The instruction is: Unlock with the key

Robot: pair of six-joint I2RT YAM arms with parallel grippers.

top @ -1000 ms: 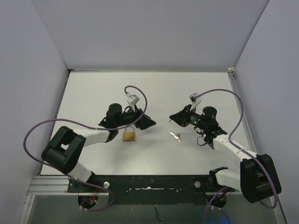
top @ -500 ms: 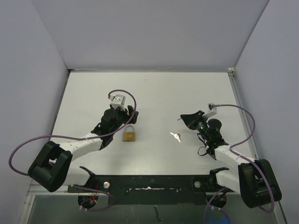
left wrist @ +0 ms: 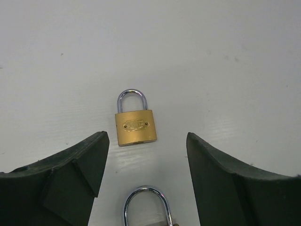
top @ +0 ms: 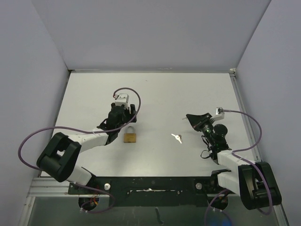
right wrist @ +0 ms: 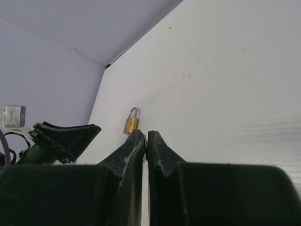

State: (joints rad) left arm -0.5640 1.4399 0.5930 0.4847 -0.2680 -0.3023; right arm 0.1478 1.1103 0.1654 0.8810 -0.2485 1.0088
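Observation:
A brass padlock [top: 130, 137] with a chrome shackle lies flat on the white table. It also shows in the left wrist view [left wrist: 135, 125] and the right wrist view [right wrist: 131, 121]. A small silver key [top: 177, 137] lies on the table to its right. My left gripper [top: 121, 121] is open and empty, just beyond the padlock, with the jaws [left wrist: 146, 150] spread wide on either side of it. A second chrome shackle [left wrist: 146, 205] shows at the bottom edge of that view. My right gripper [top: 190, 117] is shut [right wrist: 146, 141], up and right of the key.
Grey walls enclose the white table [top: 155, 94] at the back and both sides. A black rail [top: 150, 184] runs along the near edge by the arm bases. Purple cables loop off both arms.
The left gripper has moved from the padlock's right side to just beyond it. The right gripper has drawn back to the right, away from the key. Padlock and key have not moved.

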